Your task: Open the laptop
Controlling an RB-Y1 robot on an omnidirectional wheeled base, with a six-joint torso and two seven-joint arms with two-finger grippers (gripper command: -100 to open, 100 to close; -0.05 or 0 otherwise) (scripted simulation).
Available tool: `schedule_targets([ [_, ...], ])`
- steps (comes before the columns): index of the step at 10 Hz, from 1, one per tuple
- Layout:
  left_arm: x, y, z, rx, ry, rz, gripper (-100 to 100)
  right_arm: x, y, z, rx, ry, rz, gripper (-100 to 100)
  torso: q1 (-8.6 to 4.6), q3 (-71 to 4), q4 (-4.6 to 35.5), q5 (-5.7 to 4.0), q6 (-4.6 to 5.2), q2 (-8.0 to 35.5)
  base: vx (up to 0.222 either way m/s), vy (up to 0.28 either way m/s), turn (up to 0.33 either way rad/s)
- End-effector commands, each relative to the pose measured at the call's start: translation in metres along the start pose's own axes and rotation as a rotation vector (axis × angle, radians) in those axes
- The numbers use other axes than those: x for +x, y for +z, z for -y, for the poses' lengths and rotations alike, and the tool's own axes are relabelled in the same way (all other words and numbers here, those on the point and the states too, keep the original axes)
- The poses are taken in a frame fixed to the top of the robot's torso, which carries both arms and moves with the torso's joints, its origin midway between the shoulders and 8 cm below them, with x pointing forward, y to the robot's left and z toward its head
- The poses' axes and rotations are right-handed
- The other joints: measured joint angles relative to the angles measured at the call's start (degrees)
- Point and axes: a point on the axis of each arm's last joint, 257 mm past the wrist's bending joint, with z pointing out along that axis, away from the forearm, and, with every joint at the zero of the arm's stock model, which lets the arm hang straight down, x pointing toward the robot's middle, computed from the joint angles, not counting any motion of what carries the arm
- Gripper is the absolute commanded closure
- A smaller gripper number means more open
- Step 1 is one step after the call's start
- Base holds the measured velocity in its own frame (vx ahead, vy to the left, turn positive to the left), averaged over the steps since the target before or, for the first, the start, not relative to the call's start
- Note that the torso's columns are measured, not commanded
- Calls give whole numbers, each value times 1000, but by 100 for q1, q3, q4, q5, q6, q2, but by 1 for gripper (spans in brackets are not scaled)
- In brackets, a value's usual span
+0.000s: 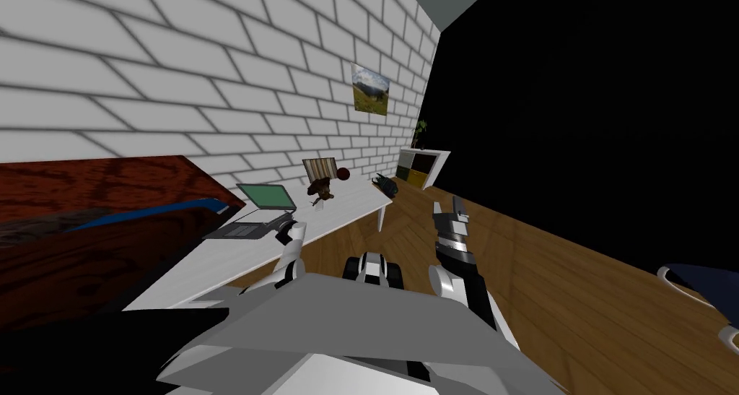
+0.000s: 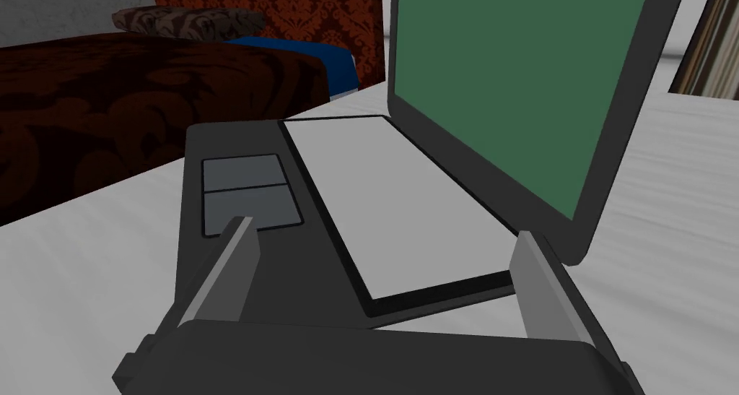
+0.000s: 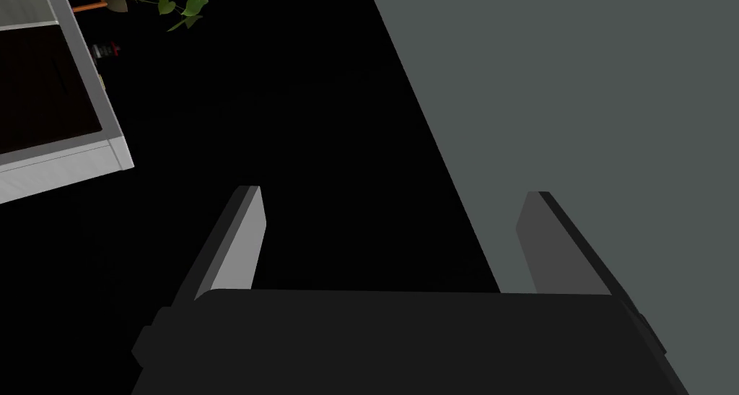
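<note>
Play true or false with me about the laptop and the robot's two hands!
1. The laptop has its lid up and shows a green screen. True.
2. The left gripper is pinching the lid. False: its fingers stand open beside the laptop's base and hold nothing.
3. The laptop sits on a white table. True.
4. The right gripper is carrying a cup. False: it is open and empty, held over the wooden floor, away from the table.
</note>
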Motion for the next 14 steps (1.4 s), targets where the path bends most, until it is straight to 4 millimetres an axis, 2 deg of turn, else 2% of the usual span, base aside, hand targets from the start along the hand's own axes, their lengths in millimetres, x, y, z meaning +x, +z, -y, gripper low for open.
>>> schedule_targets([
  [1,12,19,6,54,-5,8,-100,0,0,0,0,0,0,0,2,0,0,0,1,1,-81,31,-64],
  [3,29,42,17,128,-21,21,-100,0,0,0,0,0,0,0,-5,-10,-5,-1,2,-15,-83,23,-140],
  [6,41,54,19,167,-33,34,-100,0,0,0,0,0,0,0,1,-6,-3,0,1,-9,-56,27,-77],
  [9,61,74,32,248,-57,64,-100,0,0,0,0,0,0,0,0,-5,-3,1,-1,-8,-47,24,-95],
  [10,61,74,30,246,-58,66,-100,0,0,0,0,0,0,0,-2,-3,-1,-1,2,-3,-45,25,-62],
  [12,77,89,45,324,-83,106,-100,0,0,0,0,0,0,0,0,-4,-2,0,3,-6,-55,32,-150],
  [13,80,91,42,324,-88,110,-100,0,0,0,0,0,0,0,4,0,0,1,1,1,-49,34,-50],
  [14,89,98,51,363,-100,134,-100,0,0,0,0,0,0,0,2,-3,-1,1,-3,-5,-37,28,-75],
])
